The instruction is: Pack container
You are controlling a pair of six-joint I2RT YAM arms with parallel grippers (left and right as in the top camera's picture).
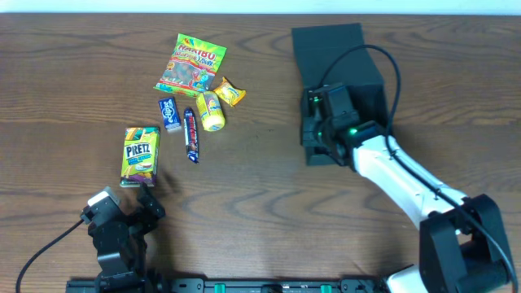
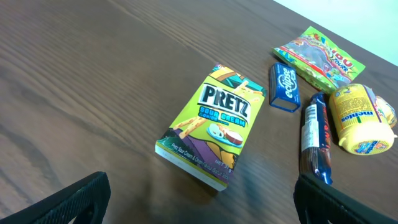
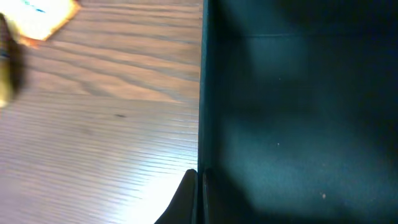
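Observation:
The container point(image 1: 338, 49) is a dark teal-black box at the back right of the wooden table. My right gripper point(image 1: 313, 122) is at its left front edge. In the right wrist view one finger point(image 3: 189, 196) presses on the outside of a thin edge of the container point(image 3: 298, 124); the other finger is hidden in the dark on the far side. I cannot tell whether that edge is wall or lid. My left gripper point(image 1: 126, 203) is open and empty at the front left, just short of the snacks; it also shows in the left wrist view point(image 2: 202, 208).
Snacks lie left of centre: a green-yellow Pretz box point(image 1: 141, 155) point(image 2: 211, 127), a Haribo bag point(image 1: 191, 63), a yellow tub point(image 1: 211, 111), a small orange-yellow packet point(image 1: 229, 91), a blue packet point(image 1: 169, 114) and a dark bar point(image 1: 191, 134).

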